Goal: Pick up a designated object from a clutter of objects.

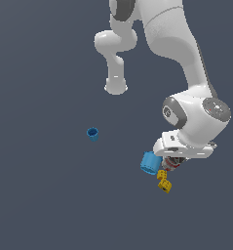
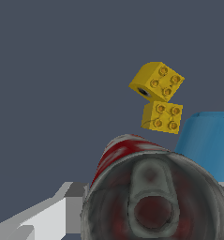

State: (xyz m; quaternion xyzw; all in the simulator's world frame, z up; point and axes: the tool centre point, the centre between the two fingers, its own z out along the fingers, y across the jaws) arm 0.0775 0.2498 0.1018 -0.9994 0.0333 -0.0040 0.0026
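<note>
The red-and-white can (image 2: 153, 197) fills the lower middle and right of the wrist view, its dark metal end with the pull tab facing the camera. It sits between my fingers (image 2: 43, 218), which press against its sides. In the exterior view the can (image 1: 173, 164) shows only as a sliver under my hand. My gripper (image 1: 172, 166) is low and tilted, shut on the can. The light-blue cup (image 1: 149, 162) touches the can's side and also shows in the wrist view (image 2: 207, 140). Two yellow perforated blocks (image 1: 163, 181) lie just beyond, seen in the wrist view too (image 2: 159, 96).
A tiny darker blue cup (image 1: 92, 133) stands alone, well off to the exterior view's left. The arm's base (image 1: 116, 87) is at the back of the dark grey floor.
</note>
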